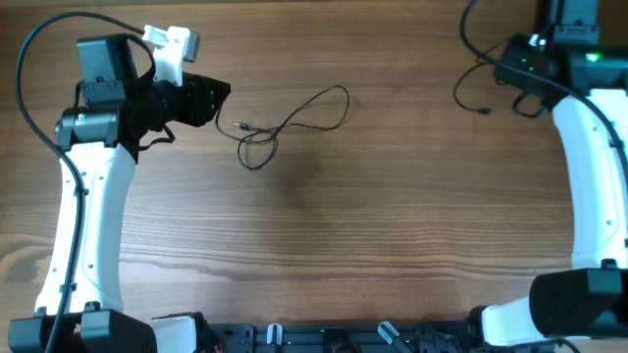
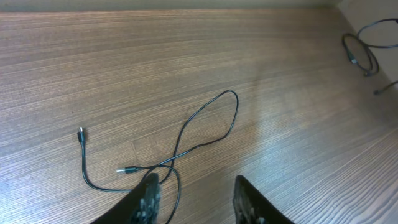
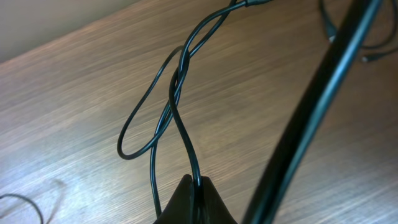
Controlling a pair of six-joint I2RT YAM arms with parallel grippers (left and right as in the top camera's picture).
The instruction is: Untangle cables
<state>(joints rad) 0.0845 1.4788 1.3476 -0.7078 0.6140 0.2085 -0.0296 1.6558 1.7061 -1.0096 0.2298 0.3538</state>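
Observation:
One thin black cable (image 1: 294, 116) lies in loose loops on the wooden table, left of centre. In the left wrist view this cable (image 2: 237, 109) shows a tiny plug (image 2: 80, 132) at its left end. My left gripper (image 2: 196, 194) stands open well above it. A strand of the loop lies far below the left fingertip (image 2: 149, 194), and nothing is pinched. A second thin cable (image 3: 177, 81) rises in twisted loops from my right gripper (image 3: 198, 182), which is shut on one strand of it. Overhead, that cable (image 1: 457, 93) hangs by the right arm at the far right.
A thick black cord (image 3: 311, 106) of the right arm crosses the right wrist view diagonally, close beside the held strand. The left arm's own cord (image 1: 39, 39) arcs over the far left corner. Both arm bases (image 1: 324, 338) line the near table edge.

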